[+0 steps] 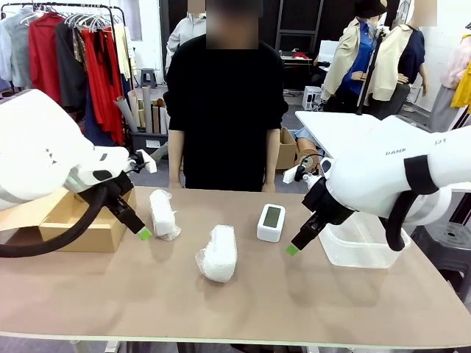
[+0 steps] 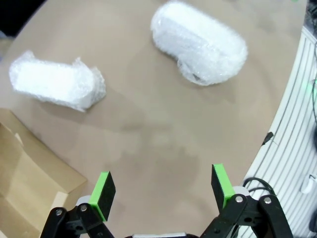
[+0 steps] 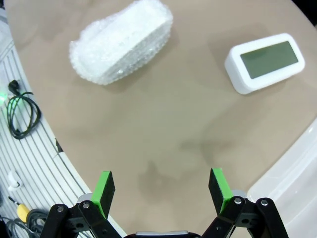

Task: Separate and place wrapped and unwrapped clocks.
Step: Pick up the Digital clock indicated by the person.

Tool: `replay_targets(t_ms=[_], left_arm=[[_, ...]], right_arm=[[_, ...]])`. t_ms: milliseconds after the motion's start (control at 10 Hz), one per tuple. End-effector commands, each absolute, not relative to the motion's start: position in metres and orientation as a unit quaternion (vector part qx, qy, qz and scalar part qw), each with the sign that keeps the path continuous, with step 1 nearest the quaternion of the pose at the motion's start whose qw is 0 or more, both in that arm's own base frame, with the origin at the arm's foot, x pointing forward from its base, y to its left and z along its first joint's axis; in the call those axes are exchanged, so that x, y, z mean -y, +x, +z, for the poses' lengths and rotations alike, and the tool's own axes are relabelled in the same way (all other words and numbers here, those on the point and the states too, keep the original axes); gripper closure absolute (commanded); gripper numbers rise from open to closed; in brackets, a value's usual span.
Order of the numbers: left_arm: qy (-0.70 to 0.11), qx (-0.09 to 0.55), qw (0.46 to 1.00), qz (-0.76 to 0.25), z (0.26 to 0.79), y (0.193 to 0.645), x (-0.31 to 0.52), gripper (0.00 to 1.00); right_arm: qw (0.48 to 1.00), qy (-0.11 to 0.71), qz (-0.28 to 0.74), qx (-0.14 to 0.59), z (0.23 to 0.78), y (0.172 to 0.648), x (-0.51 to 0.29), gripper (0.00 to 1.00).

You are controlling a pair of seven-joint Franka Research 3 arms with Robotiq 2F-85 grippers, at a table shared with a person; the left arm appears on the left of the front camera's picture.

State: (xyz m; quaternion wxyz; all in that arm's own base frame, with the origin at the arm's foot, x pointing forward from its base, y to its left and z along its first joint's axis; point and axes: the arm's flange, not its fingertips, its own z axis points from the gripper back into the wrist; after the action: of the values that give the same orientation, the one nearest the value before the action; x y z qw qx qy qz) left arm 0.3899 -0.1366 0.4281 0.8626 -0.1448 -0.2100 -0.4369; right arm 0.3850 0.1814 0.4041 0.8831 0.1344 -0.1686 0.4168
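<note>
Left gripper (image 1: 144, 234) and right gripper (image 1: 293, 249) both hover well above the brown table (image 1: 309, 301), jaws spread wide with nothing between them. The left one is between a cardboard box (image 1: 77, 220) and the left wrapped clock (image 1: 163, 214), and the right one is next to a clear plastic bin (image 1: 364, 246). A middle wrapped clock (image 1: 218, 254) lies between the two grippers, apart from both. The unwrapped clock (image 1: 271, 222), white with a grey-green screen facing the robot's side, sits farther back toward the person (image 1: 224, 110), near the right gripper but untouched.
</note>
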Motion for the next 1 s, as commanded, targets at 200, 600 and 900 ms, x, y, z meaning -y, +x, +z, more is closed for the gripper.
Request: replay_targets(t_ms=[200, 600, 900], left_arm=[[-0.176, 0.215, 0.856, -0.435, 0.421, 0.410, 0.124, 0.00], [-0.164, 0.216, 0.857, -0.439, 0.428, 0.397, 0.125, 0.00], [-0.189, 0.140, 0.839, -0.490, 0.431, 0.407, 0.124, 0.00]], right_arm=[[0.873, 0.173, 0.421, 0.175, 0.406, 0.401, -0.169, 0.00], [0.880, 0.152, 0.417, 0.168, 0.410, 0.390, -0.177, 0.00], [0.860, 0.206, 0.451, 0.117, 0.418, 0.406, -0.174, 0.00]])
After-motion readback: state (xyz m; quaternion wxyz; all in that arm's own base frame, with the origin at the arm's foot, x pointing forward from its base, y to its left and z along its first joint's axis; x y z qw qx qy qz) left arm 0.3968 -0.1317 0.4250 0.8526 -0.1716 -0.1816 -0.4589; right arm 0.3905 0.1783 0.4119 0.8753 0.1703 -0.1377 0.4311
